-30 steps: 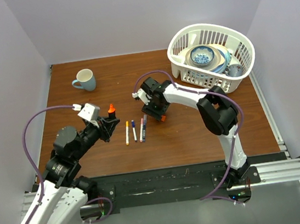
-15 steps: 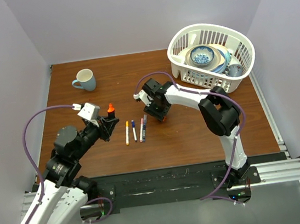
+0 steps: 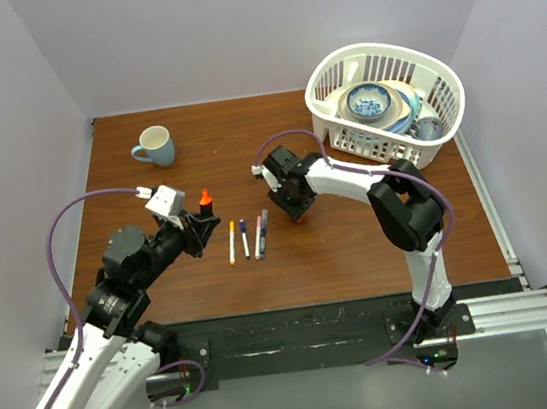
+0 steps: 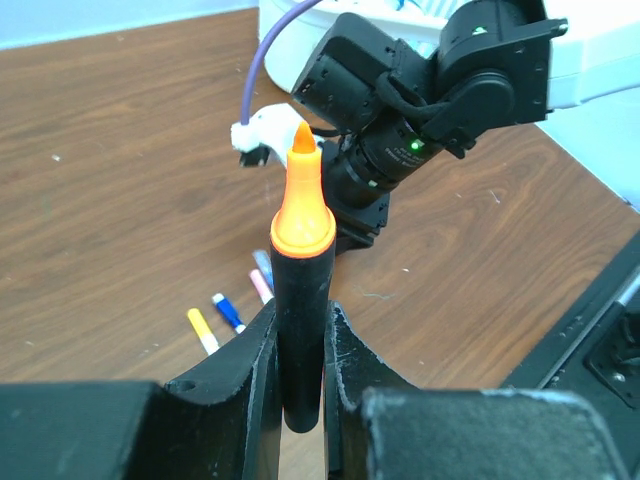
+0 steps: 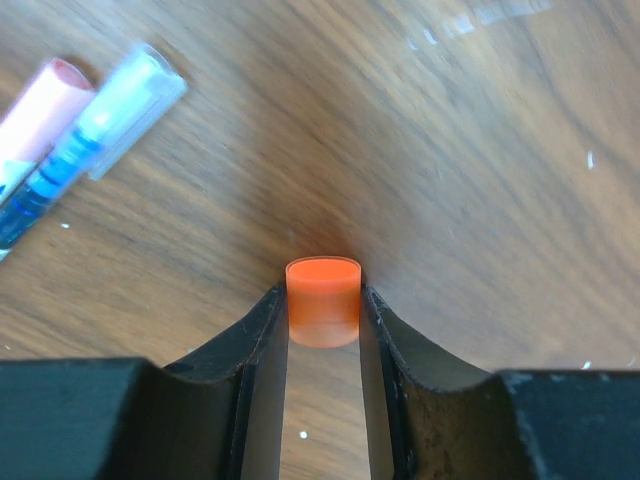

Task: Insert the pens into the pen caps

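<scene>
- Over the last second the right gripper (image 5: 323,293) has been drawn in from a wide spread onto the orange cap (image 5: 323,308). In the top view its wrist is also seen shifted slightly.
- The cap is found lying on its side on the table (image 5: 480,150), just right of the row of four pens (image 3: 245,238). From above it is hidden under the gripper.
- Both jaws are now laid against the cap's sides with no gap visible. How firm the grip is cannot be told.
- The cap pickup is judged nearly done. Lifting the cap and bringing it to the pen has not yet begun.
- The left gripper (image 4: 298,322) is noted unchanged, pressed onto the black barrel of the orange pen (image 4: 301,225).
- That pen is held upright above the table, bare orange tip up, left of the row.
- The row pens are left lying on the wood, untouched by either gripper.
</scene>
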`<action>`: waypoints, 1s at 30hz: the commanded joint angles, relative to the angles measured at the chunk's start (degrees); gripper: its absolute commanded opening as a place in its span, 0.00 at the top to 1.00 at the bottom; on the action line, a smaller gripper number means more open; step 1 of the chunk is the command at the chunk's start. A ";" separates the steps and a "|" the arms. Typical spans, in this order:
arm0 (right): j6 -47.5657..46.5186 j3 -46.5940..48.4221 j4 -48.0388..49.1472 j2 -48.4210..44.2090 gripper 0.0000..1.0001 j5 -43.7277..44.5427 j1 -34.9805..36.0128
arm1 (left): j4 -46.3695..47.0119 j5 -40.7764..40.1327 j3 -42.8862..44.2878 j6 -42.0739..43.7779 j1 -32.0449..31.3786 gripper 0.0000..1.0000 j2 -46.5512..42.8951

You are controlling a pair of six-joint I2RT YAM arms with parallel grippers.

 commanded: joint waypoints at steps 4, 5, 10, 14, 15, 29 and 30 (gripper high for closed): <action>20.15 -10.48 11.63 -17.44 1.00 -0.04 0.09 | 7.72 8.05 -4.30 -8.69 -0.03 1.00 4.61; 21.90 -11.97 12.77 -19.31 1.00 -0.39 0.26 | 8.34 9.28 -4.66 -9.40 -0.12 1.00 5.57; 34.12 -14.44 18.66 -30.47 1.00 -0.49 2.28 | 11.68 10.17 -5.81 -12.22 -0.30 1.00 10.33; 40.37 -12.78 20.77 -37.59 1.00 4.87 6.76 | 13.09 10.69 -5.37 -12.57 -0.38 1.00 12.61; 41.42 -11.99 20.61 -37.69 1.00 5.75 8.42 | 13.78 11.13 -5.11 -12.48 -0.38 1.00 13.40; 43.64 1.11 20.96 -29.52 1.00 13.67 17.31 | 11.95 10.96 -3.08 -9.14 -0.38 1.00 13.41; 43.28 1.20 21.04 -29.17 1.00 14.11 17.58 | 11.95 11.05 -3.08 -9.05 -0.38 1.00 13.23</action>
